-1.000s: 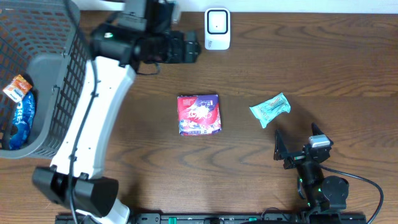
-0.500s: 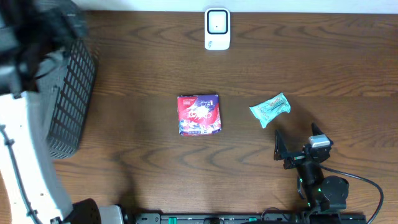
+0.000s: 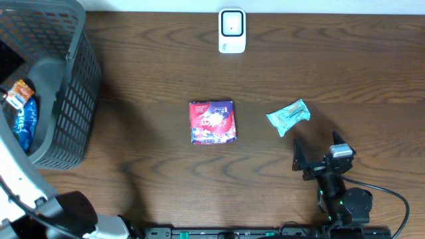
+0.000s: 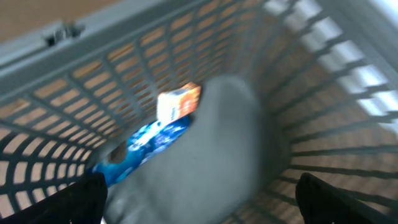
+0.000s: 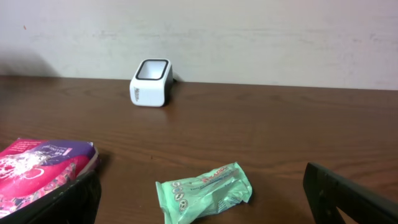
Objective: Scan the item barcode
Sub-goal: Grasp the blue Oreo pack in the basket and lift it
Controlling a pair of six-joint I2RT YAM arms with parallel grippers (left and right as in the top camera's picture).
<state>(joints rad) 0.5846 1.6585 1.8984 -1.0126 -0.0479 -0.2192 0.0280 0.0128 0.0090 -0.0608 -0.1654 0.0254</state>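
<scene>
Overhead, one grey plastic lattice basket (image 3: 80,99) is sitting well left of the boxy white scanner (image 3: 232,30), holding two things: one orange packet (image 3: 18,93) and one blue packet (image 3: 25,125). Two more are lying on the wooden table (image 3: 153,73) on my side of the scanner: a glossy red-purple packet (image 3: 212,122) slightly left of it and a crinkly green packet (image 3: 288,117) to its right. My right end effector (image 3: 320,154) is hanging past the green one, fingers apart and empty.

At my left wrist, my left end effector (image 4: 205,202) is hovering over the basket, fingers wide apart and gripping nothing.

At my right wrist, the scanner is standing behind both table packets.
</scene>
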